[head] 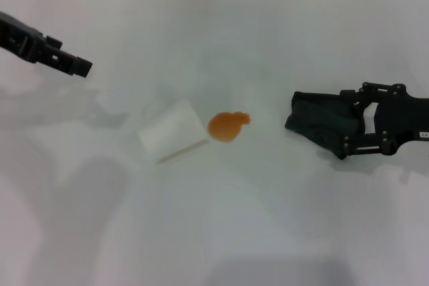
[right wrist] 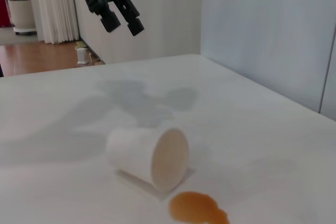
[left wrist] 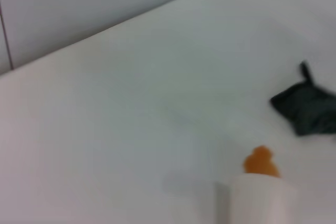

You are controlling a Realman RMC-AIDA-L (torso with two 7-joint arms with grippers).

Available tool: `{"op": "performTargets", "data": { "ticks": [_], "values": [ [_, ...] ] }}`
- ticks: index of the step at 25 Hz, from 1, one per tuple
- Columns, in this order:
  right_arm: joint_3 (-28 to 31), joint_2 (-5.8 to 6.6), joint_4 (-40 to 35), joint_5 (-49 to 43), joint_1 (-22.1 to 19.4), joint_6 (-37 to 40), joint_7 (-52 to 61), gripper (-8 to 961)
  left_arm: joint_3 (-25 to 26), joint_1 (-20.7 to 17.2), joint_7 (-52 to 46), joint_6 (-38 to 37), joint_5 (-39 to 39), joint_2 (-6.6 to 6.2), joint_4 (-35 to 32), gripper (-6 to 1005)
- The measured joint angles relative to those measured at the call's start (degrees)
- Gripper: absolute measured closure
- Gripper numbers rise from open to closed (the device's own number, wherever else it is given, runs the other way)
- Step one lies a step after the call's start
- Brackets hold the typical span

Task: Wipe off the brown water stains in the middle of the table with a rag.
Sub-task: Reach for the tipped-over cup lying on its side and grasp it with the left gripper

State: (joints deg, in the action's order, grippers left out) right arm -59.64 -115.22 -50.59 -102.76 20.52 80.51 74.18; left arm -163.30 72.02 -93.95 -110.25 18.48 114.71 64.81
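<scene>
- Your right claw (head: 355, 124) sits low at the counter's right side, open above the rag (head: 320, 123). The dark wad lies below the claw, toward the middle of the counter.
- The rag (left wrist: 307, 109) is well apart from the stain, no contact. In the left wrist view it shows as a dark crumpled shape beyond the blotch.
- Brown water stains (head: 228, 126): a single orange-brown blotch with a lobed edge, near the middle of the counter (head: 268, 232), between the cup and the rag.
- White cup (head: 173, 130) lies on its side just left of the stain. Its open mouth faces the blotch, as the right wrist view shows (right wrist: 148, 157), with the stain (right wrist: 198, 209) right at the rim. Touching or just short of it, you probably can't call that from these views.
- Your left claw (head: 79, 67) is raised over the far left of the counter, well apart from cup and stain. In the right wrist view (right wrist: 122, 23) its fingers stand slightly apart with nothing between them.
- The left wrist view also has the stain (left wrist: 261, 162) beside the blurred cup (left wrist: 262, 200).
</scene>
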Motion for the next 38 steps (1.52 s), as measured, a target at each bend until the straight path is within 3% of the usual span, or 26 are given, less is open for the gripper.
{"op": "performTargets", "data": {
  "ticks": [2, 4, 7, 17, 38],
  "values": [
    [0.00, 0.00, -0.10, 0.25, -0.08, 0.00, -0.11, 101, -0.02, 1.89, 2.81, 1.73, 1.89, 1.05, 1.17, 112],
    [0.04, -0.01, -0.13, 0.27, -0.12, 0.00, -0.11, 101, -0.06, 3.82, 6.92, 4.57, 3.08, 3.13, 2.98, 112],
    [0.11, 0.00, 0.07, 0.31, -0.13, -0.19, -0.13, 102, -0.06, 4.91, 10.06, 7.44, 4.41, 4.49, 1.92, 112],
    [0.32, 0.00, 0.22, 1.09, -0.26, -0.48, -0.33, 102, 0.07, 2.73, 10.63, 11.07, 3.15, 4.54, -12.09, 112],
    [0.32, 0.00, 0.23, 1.70, -0.31, -0.39, -0.36, 102, 0.00, 2.33, 10.58, 17.19, 10.24, 4.35, -22.51, 111]
  ]
}}
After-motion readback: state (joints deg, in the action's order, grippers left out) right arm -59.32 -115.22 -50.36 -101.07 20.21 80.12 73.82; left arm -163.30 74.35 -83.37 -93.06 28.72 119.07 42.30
